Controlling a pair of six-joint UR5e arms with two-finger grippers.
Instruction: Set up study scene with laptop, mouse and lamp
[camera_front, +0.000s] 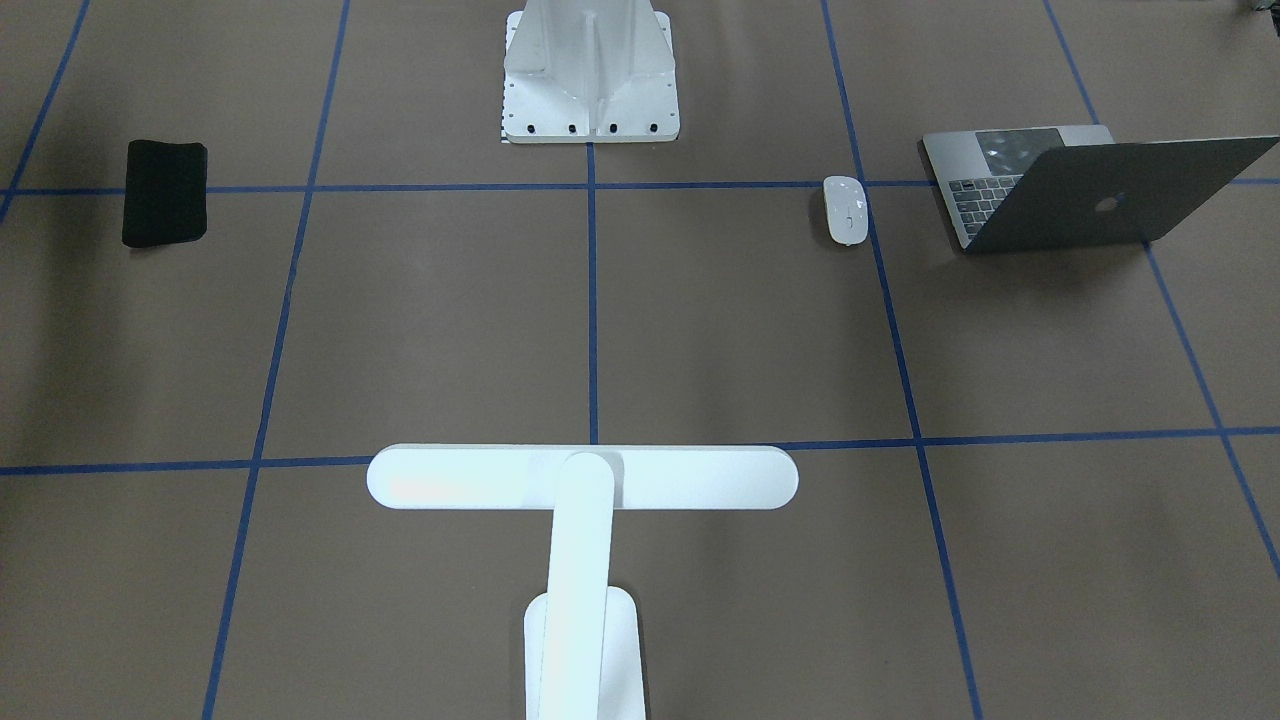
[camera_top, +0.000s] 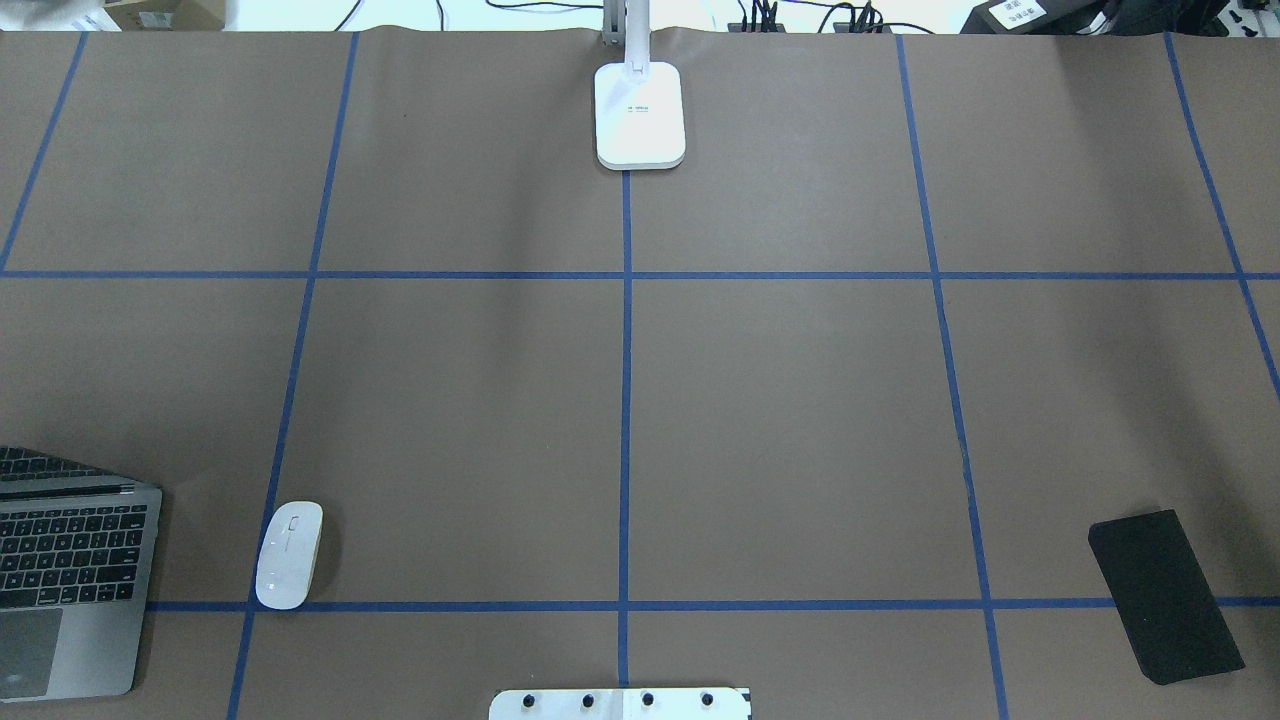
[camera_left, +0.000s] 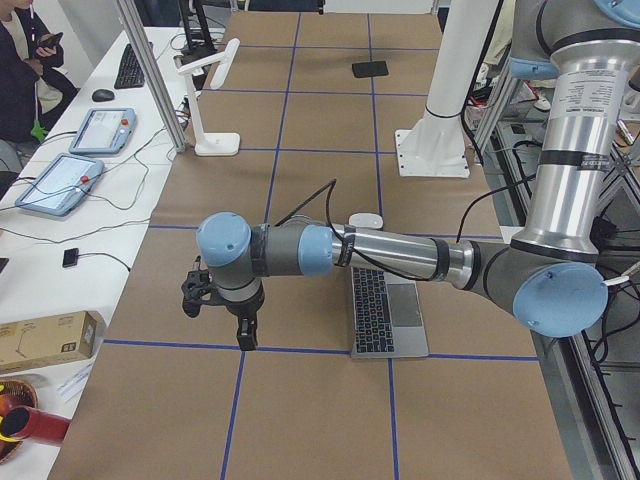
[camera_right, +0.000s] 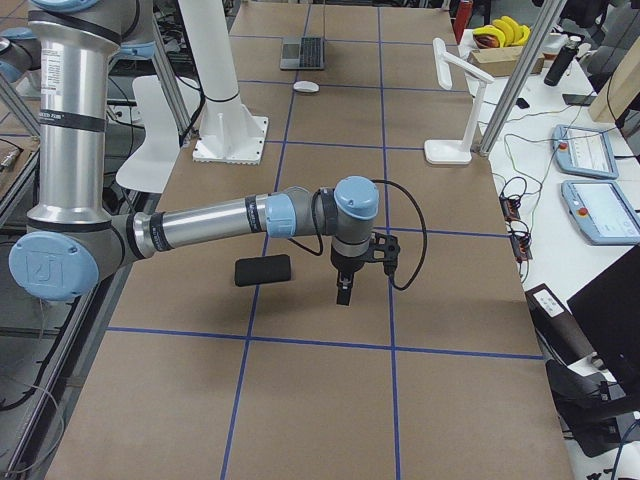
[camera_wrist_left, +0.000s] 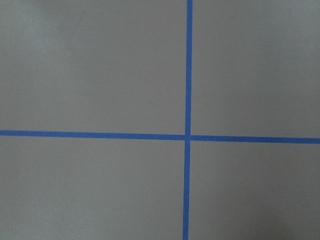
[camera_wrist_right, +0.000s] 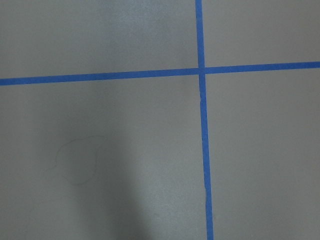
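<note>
Laptop (camera_front: 1060, 190) sits open at the front view's right, mouse (camera_front: 845, 210) just beside it, lamp (camera_front: 582, 478) across the bench (camera_front: 400, 330). Side views: left end effector (camera_left: 245, 335) and right end effector (camera_right: 343, 290) hang above it, both wide open. I'd grab the laptop's base, not the lid. Wrist views: brown paper (camera_wrist_left: 90, 65), blue tape grid (camera_wrist_left: 188, 136).

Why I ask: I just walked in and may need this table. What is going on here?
Nothing is being handled right now. The left gripper and the right gripper each hang over the table, touching none of the things; both are wide open. The laptop sits open on the robot's left, the mouse beside it but apart. The lamp stands at the far edge, a black pad on the right.
</note>
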